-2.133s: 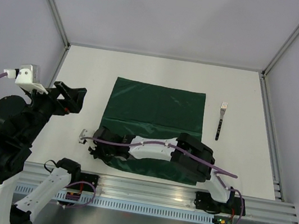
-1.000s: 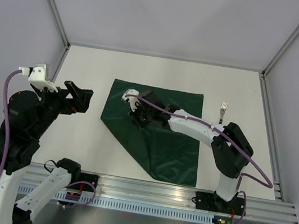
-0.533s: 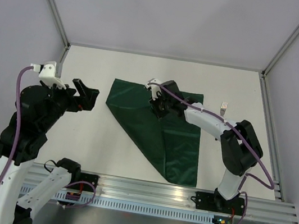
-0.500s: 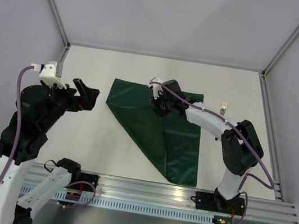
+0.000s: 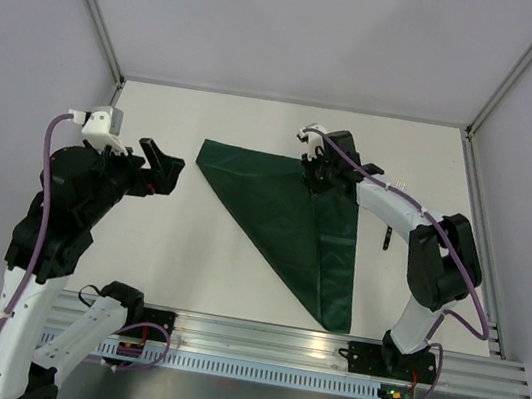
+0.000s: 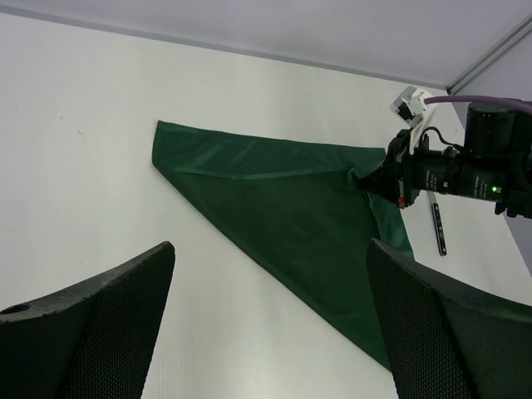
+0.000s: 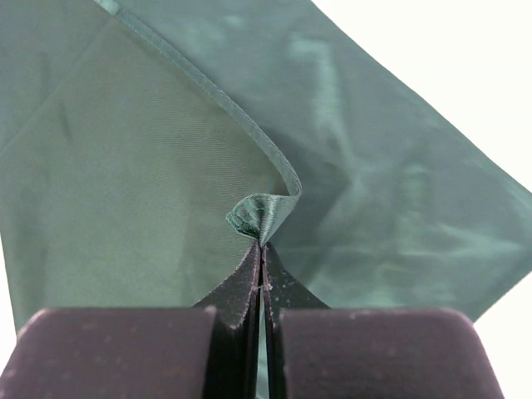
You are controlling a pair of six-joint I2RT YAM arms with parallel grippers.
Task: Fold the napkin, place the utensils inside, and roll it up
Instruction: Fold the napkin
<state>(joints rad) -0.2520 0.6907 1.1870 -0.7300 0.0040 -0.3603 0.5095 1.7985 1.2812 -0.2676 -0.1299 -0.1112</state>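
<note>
Compared with two seconds ago, the napkin (image 5: 288,218) is no longer spread as a rectangle: its near-left corner is now seen carried diagonally across towards the far right, and a dark green triangle is left on the table (image 5: 187,248). That corner is pinched tightly in the closed fingers of the right gripper (image 7: 260,249), with a small tuft of cloth bunched just above the tips. The left gripper (image 5: 160,168) is held spread wide and empty, above bare table left of the cloth.

The diagonal fold is judged nearly made. For a clean result, the held corner should be carried further right and lowered onto the far-right corner, so that the hems meet, and let go only once the cloth is lying flat. The loose pucker near the grip should be drawn out first, or a crooked crease is likely. The fork (image 6: 438,229) is lying just beside the right edge of the cloth, partly hidden under the right arm in the top view, and should not be brushed during the descent.

The tabletop is white and matte. It is enclosed by plain grey wall panels (image 5: 304,23) set in aluminium posts.
</note>
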